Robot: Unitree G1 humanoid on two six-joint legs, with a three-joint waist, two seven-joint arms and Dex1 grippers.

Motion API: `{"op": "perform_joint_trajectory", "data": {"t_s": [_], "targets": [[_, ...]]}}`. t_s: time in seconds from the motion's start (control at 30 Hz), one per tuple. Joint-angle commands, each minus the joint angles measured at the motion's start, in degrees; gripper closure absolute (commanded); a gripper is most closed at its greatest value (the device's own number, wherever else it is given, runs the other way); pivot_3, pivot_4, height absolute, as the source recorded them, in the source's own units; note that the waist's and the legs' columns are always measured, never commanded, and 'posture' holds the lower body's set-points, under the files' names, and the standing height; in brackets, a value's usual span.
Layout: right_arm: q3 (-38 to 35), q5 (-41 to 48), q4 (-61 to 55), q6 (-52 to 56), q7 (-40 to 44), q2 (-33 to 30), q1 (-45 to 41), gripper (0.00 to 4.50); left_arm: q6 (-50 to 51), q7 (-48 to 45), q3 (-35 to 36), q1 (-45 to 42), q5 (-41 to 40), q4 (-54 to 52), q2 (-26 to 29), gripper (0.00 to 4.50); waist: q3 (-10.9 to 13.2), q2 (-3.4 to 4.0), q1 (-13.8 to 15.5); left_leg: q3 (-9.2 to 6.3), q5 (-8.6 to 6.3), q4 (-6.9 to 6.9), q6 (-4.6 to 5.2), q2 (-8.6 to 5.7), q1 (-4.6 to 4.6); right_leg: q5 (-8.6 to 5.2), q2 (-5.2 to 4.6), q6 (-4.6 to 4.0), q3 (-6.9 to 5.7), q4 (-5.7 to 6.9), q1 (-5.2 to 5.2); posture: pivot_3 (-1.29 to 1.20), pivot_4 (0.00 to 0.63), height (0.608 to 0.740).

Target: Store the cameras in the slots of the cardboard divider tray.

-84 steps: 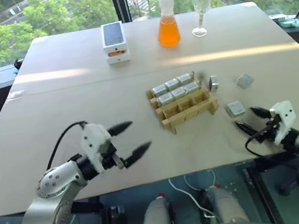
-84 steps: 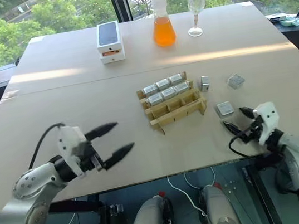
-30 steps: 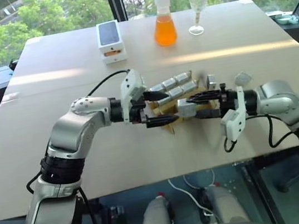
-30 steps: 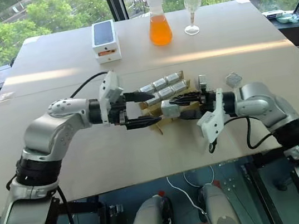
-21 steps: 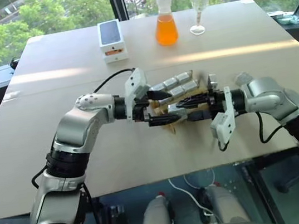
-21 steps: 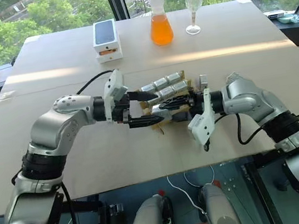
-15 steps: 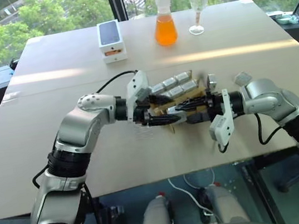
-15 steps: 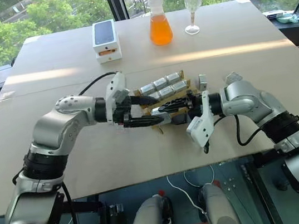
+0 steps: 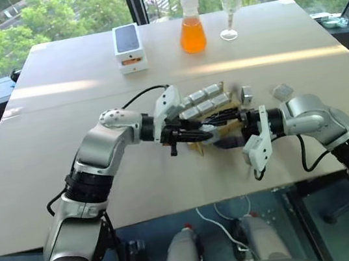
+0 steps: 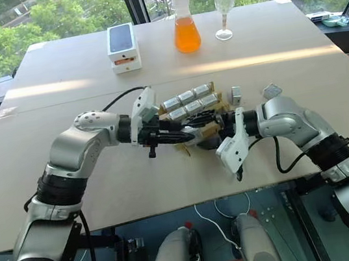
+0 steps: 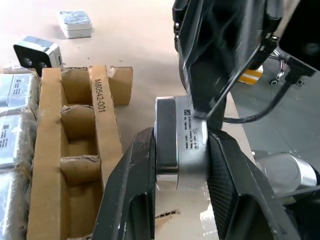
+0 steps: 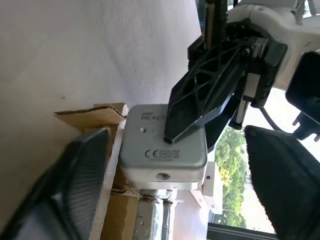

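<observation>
The left gripper (image 11: pixel 182 165) is clamped on a camera (image 11: pixel 181 150), one black finger pressed flat against each side of the silver block; the camera sits in the air just beside the near edge of the cardboard tray (image 11: pixel 102 125), above the table (image 9: pixel 89 84). The right gripper (image 12: pixel 175 165) faces it from the opposite side with its fingers spread wide on either side of the same camera (neither pad touches the block in the right wrist view).

The tray lies at the middle of the table; its two far rows hold six cameras (image 9: pixel 204 100), and the near row of slots (image 11: pixel 75 145) stands empty. Two further cameras lie loose on the table to the right of the tray: one upright (image 9: pixel 245 94), just beside it; one (image 9: pixel 281 91) farther out.
</observation>
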Motion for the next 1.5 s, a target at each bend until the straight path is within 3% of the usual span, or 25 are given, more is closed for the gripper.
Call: {"op": "perform_joint_trajectory", "data": {"t_s": [0.03, 0.27, 0.43, 0.6, 0.8, 1.5], "targets": [[-4.3, 9.34, -5.01, 7.48, 0.62, -1.87, 3.12, 0.0, -1.6, 0.4, 2.17, -1.83, 0.35, 1.01, 0.3, 3.71, 0.0, 0.0, 0.03, 0.01, 0.0, 0.0, 0.0, 0.0, 0.01, 0.0, 0.0, 0.0, 0.0, 0.01, 0.0, 0.0, 0.15, 0.74], [-11.28, 40.61, -16.49, 39.35, 8.66, -6.71, 22.49, 0.0, -3.28, 3.41, 2.79, -2.44, 2.41, 5.02, -0.8, 3.71, 0.02, -0.08, 0.24, -0.1, -0.02, 0.12, 0.03, -0.02, -0.08, 0.09, -0.23, -0.15, -0.12, -0.04, 0.07, 0.0, 0.15, 0.74], [-21.76, 57.51, -18.06, 49.55, 8.85, -1.6, 35.62, 0.0, -3.59, 5.27, 2.66, -2.31, 3.9, 6.03, -1.82, 3.71, 0.05, -0.09, 0.07, -0.23, -0.03, 0.14, 0.04, -0.02, -0.06, 0.0, -0.22, 0.01, -0.23, -0.01, 0.12, 0.0, 0.15, 0.74], [-27.07, 59.67, -16.57, 46.41, 18.35, 0.89, 42.64, 0.0, -3.91, 5.32, 2.78, -2.52, 4.6, 7.15, -1.89, 3.71, 0.05, -0.1, 0.19, -0.23, -0.18, 0.15, 0.3, 0.01, 0.04, -0.03, 0.05, 0.09, -0.19, 0.05, 0.13, 0.0, 0.15, 0.74], [-29.63, 57.97, -15.42, 42.91, 26.39, 2.84, 45.29, 0.0, -3.66, 6.89, 2.19, -2.21, 5.9, 7.75, -2.64, 3.71, 0.05, -0.1, 0.21, -0.24, -0.18, 0.16, 0.3, 0.04, 0.04, -0.03, 0.12, 0.09, -0.17, 0.06, 0.14, 0.0, 0.15, 0.74], [-32.17, 53.99, -14.07, 40.48, 26.77, 8.62, 44.88, 0.0, -6.0, 8.28, -1.78, -2.68, 13.04, 10.15, -3.76, 3.71, 0.05, -0.1, 0.24, -0.25, -0.17, 0.2, 0.28, 0.02, 0.02, -0.02, 0.1, 0.08, -0.17, 0.06, 0.15, 0.0, 0.15, 0.74]]}}
